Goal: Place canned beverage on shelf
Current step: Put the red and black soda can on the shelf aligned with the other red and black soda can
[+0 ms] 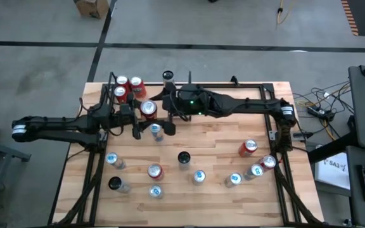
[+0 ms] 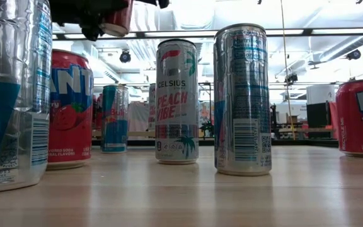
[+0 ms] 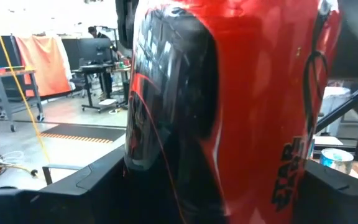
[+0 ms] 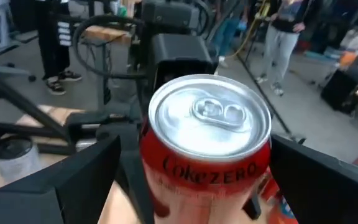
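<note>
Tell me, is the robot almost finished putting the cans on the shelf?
Not nearly. Three red cans already stand in the shelf corner. A Coke Zero can is up in the air between the left gripper and the right gripper; the left one grips it. About a dozen loose cans on the table are left.

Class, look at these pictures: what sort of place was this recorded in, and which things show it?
Probably a robotics lab or workshop: a plank table framed in black metal, loose cables on a concrete floor, and desks with monitors behind.
</note>
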You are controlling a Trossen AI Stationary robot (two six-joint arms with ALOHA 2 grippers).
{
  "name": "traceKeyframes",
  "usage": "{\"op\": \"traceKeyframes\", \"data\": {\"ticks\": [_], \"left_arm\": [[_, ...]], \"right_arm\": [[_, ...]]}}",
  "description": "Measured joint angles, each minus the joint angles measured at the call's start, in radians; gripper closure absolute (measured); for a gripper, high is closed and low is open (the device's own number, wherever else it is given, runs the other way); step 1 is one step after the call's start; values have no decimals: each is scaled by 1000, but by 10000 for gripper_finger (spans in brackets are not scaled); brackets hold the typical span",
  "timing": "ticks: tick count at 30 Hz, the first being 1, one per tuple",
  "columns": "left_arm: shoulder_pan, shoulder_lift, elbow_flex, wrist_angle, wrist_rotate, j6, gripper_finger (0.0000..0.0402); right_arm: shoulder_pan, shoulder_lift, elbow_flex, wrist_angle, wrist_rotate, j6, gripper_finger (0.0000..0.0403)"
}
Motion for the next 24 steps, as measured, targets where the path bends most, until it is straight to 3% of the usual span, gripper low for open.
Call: {"op": "traceKeyframes", "data": {"ticks": [10, 18, 21, 24], "left_arm": [[0, 6, -4, -8, -4, 5, 108], [0, 12, -4, 20, -3, 9, 108], [0, 15, -4, 30, -3, 4, 107], [0, 14, -4, 38, -5, -15, 70]], "right_arm": [[0, 30, 1, 67, -5, -6, 25], [-2, 30, 1, 72, -3, -15, 110], [-5, 30, 2, 72, -5, -9, 110], [-5, 30, 2, 72, -3, 2, 110]]}}
